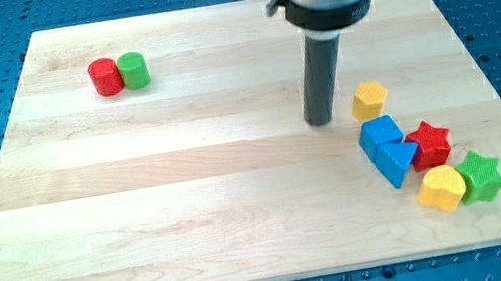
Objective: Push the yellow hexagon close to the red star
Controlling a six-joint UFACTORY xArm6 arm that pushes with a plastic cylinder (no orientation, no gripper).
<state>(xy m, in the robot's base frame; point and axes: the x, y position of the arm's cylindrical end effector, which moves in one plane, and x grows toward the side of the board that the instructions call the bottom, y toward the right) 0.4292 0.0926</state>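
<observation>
Two yellow blocks: the target yellow hexagon (369, 99) sits beside my tip (320, 121), rod end effector holding nothing; push toward the table's lower-right corner, past the blue cube (379, 132), to the red star (429, 142).

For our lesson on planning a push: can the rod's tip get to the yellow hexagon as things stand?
Probably yes. My tip sits just to the view's left of the yellow hexagon, with bare board between them and no block in that gap. The blue blocks lie below the hexagon, out of the way.

Wooden board (188, 191) with coloured blocks (396, 153)
</observation>
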